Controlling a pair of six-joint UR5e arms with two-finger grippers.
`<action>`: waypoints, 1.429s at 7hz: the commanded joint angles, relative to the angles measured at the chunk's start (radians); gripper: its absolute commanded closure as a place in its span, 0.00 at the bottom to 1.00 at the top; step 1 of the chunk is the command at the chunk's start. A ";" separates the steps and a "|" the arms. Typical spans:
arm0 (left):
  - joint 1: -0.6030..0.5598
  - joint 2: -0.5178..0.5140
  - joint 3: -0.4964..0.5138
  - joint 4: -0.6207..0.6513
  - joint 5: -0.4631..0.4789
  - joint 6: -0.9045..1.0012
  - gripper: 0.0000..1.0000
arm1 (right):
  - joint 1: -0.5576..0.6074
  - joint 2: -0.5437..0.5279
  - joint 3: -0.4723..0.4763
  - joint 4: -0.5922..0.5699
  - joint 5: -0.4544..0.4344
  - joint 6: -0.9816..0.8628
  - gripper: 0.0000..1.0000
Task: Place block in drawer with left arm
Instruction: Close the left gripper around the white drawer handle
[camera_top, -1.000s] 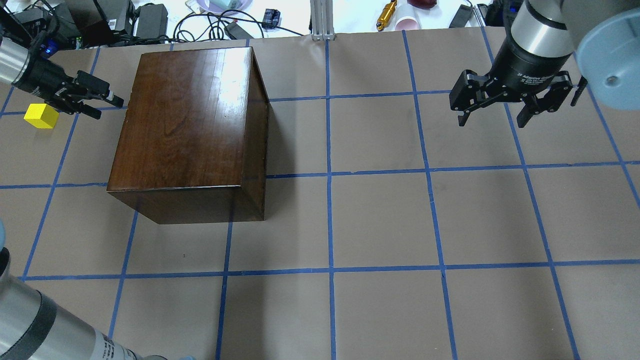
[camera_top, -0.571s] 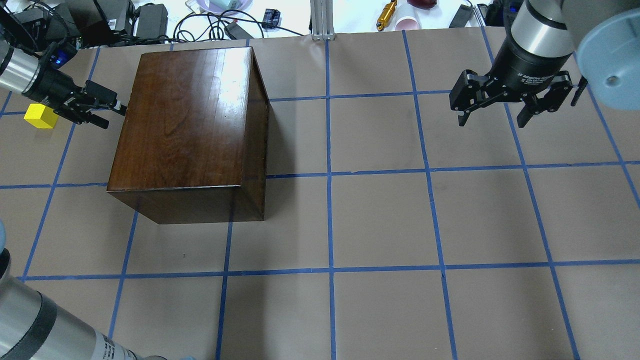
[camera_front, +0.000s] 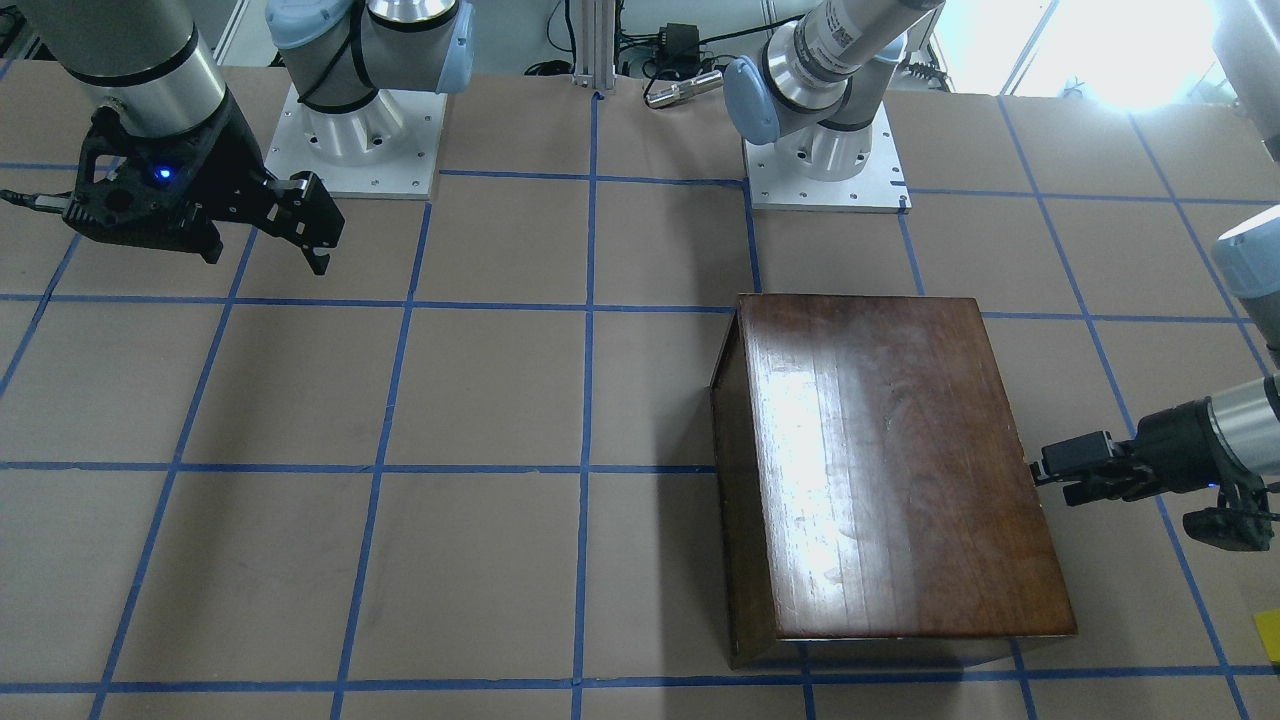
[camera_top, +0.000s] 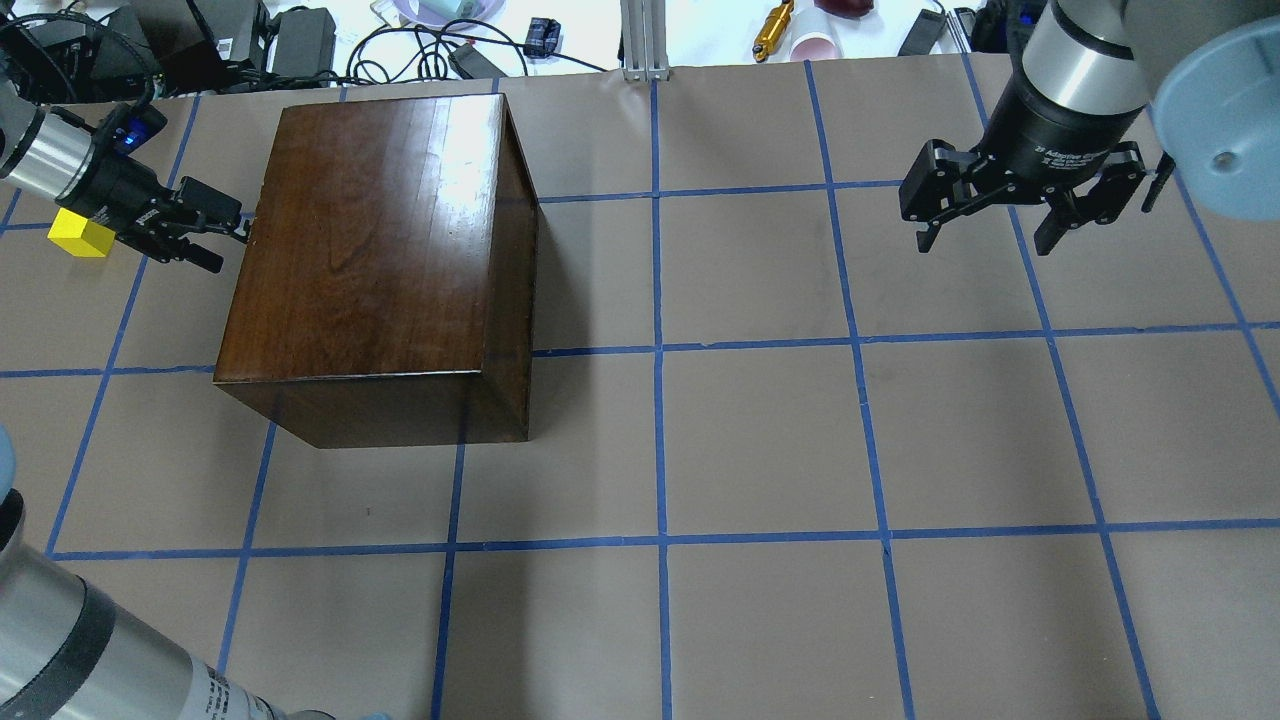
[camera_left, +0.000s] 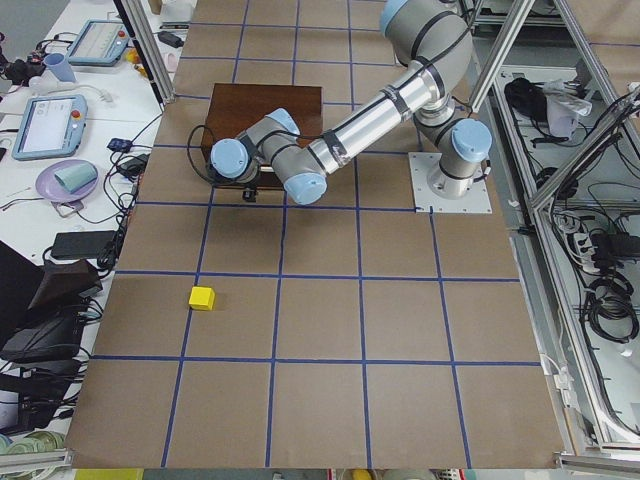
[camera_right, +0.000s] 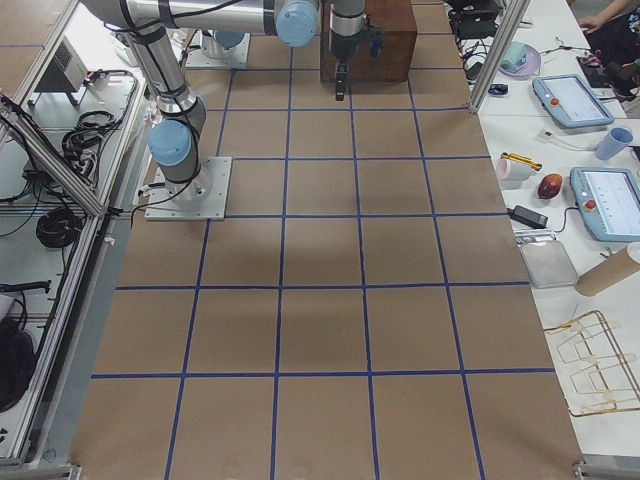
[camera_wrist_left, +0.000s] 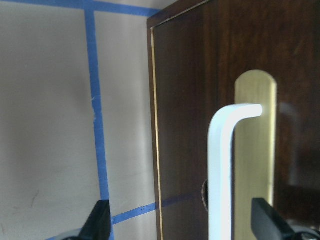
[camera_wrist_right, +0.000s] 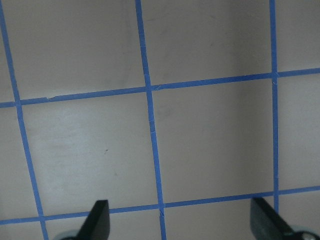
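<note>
Your left gripper (camera_top: 228, 243) has moved right, up to the box's (camera_top: 380, 240) shut drawer (camera_wrist_left: 185, 100). It is wide open before the white handle (camera_wrist_left: 222, 165), holding nothing. The yellow block (camera_top: 80, 233) sits on the table (camera_top: 760, 440) just left of it. Your right gripper (camera_top: 985, 242) hangs open, empty

The left arm (camera_top: 45, 160) reaches out low and nearly level, and the left gripper (camera_top: 226, 243) points down at a slant with its jaws spread (both fingertips (camera_wrist_left: 98, 220) edge the wrist view). The right arm (camera_top: 1075, 60) hangs raised, with the right gripper (camera_top: 985, 238) aimed down, jaws wide apart.
</note>
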 joint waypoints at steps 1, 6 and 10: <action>0.000 -0.004 -0.012 0.000 0.005 0.000 0.06 | 0.000 0.000 0.000 0.000 0.001 0.000 0.00; 0.000 -0.010 -0.023 0.001 0.005 -0.002 0.09 | 0.000 0.000 0.000 0.000 0.002 0.000 0.00; 0.002 -0.007 -0.020 0.011 0.062 0.004 0.17 | 0.000 0.000 0.002 0.000 0.002 0.000 0.00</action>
